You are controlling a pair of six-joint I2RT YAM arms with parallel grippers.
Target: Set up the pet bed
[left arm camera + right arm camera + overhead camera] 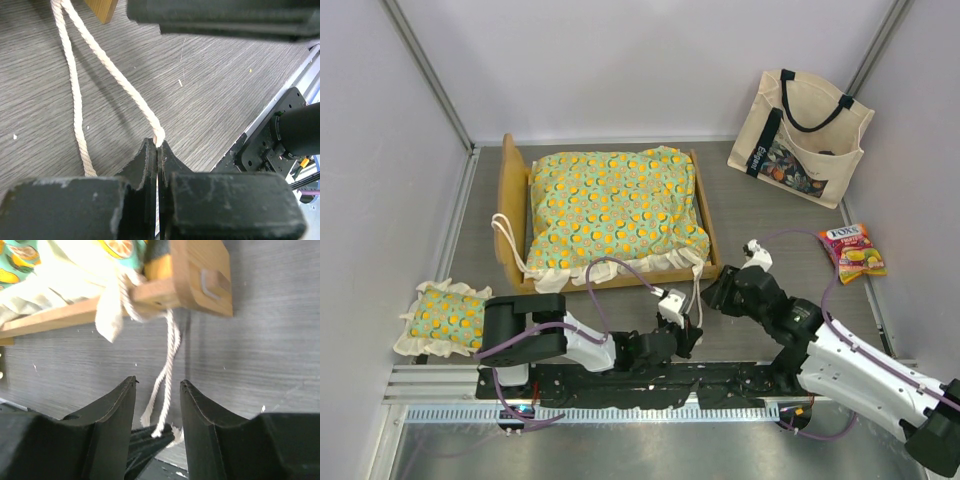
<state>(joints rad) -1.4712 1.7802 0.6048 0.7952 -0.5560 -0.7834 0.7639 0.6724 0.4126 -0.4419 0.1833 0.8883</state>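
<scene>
In the left wrist view the tie cord (117, 80) vanishes between the pressed-together jaws of the left gripper (158, 144), hiding its end. Only a wooden corner of the pet bed (102, 9) shows, cut off by the top edge. From above, the tote bag (802, 135) print is too small to read.

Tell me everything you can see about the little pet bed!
The pet bed is a small light-wood frame with a curved headboard. A puffy green cushion with orange fruit print and cream ruffles lies in it. It sits flat on the grey table. Twisted cream cords hang off its near right corner; the left fingers pinch one.
</scene>
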